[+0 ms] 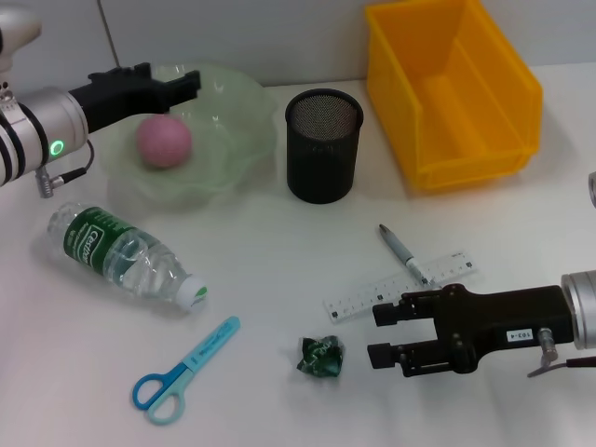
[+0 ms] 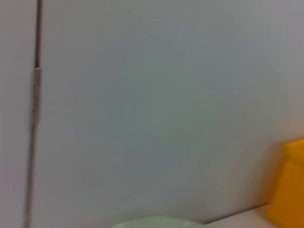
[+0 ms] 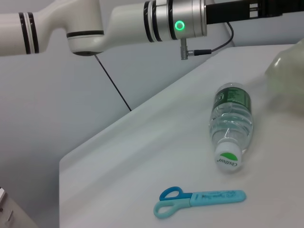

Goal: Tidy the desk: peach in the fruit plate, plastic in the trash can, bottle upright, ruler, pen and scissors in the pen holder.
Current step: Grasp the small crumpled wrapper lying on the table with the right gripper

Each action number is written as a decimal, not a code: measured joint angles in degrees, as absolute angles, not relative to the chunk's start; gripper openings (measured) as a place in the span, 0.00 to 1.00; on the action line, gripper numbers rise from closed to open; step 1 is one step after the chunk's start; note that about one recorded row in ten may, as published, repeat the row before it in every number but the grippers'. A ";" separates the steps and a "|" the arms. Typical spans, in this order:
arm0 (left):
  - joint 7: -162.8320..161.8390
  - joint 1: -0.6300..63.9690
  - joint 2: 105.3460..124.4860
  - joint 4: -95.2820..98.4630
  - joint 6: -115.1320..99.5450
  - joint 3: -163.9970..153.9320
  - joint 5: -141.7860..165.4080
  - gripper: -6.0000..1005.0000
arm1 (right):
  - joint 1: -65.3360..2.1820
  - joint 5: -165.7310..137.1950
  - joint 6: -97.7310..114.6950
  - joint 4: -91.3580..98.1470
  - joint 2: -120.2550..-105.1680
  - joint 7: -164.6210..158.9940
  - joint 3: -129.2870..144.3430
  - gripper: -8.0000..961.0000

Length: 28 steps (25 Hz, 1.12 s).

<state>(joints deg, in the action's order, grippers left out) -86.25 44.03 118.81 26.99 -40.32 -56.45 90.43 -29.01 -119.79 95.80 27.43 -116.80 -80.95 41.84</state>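
A pink peach lies in the pale green fruit plate at the back left. My left gripper hovers over the plate's far side, above the peach. My right gripper is open and empty near the front, just right of the crumpled green plastic. The ruler and the pen lie crossed just behind it. The bottle lies on its side at the left, also in the right wrist view. The blue scissors lie at the front left. The black mesh pen holder stands at the back centre.
A yellow bin stands at the back right. The right wrist view shows the scissors and the left arm above the table. The left wrist view shows the wall, the plate's rim and a corner of the bin.
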 joint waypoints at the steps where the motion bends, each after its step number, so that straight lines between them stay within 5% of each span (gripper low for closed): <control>1: -86.46 43.53 118.61 27.45 -43.77 -56.22 90.12 0.81 | -28.99 -119.80 95.80 27.42 -116.80 -80.95 41.83 0.73; 9: -90.07 37.36 116.74 33.88 -69.14 -55.89 89.81 0.81 | -28.86 -119.62 95.92 27.53 -116.77 -81.58 41.17 0.73; 13: -89.66 34.28 114.18 34.59 -85.58 -56.50 91.19 0.81 | -28.85 -119.46 96.54 27.88 -116.53 -82.27 41.05 0.73; 28: -83.47 32.26 115.89 34.24 -96.47 -56.53 102.63 0.81 | -29.60 -119.53 97.96 31.79 -116.28 -87.71 41.17 0.73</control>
